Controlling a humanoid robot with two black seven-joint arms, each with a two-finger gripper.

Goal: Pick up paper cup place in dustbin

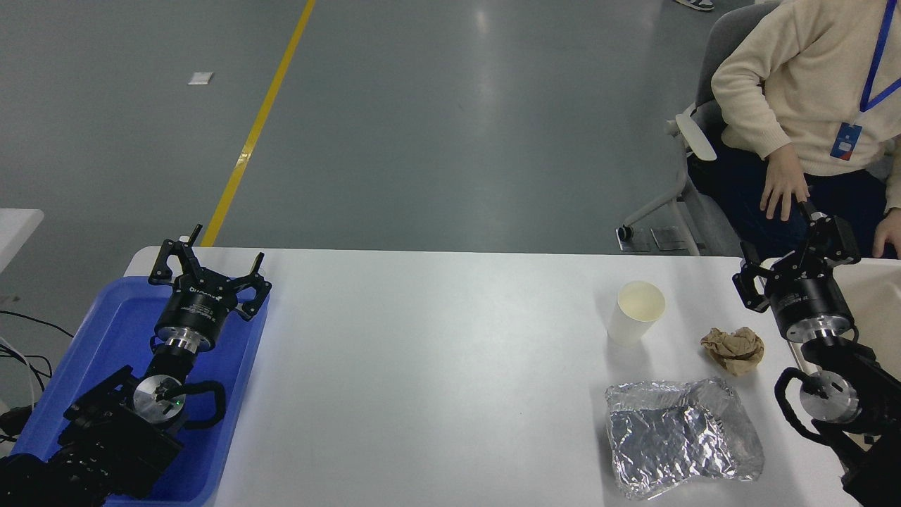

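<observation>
Foil sheet (679, 436) nearest, crumpled. Paper cup (635, 313) upright beyond it, paper ball (733, 349) beside. Right gripper (792, 243) spread wide, empty, at table edge. Left gripper (208, 255) wide, parked over blue tray (112, 331).

One head view only, set high on the robot's side, facing forward and down. Takes in the table (436, 366) up to its far edge, plus grey floor (422, 120) beyond.
</observation>
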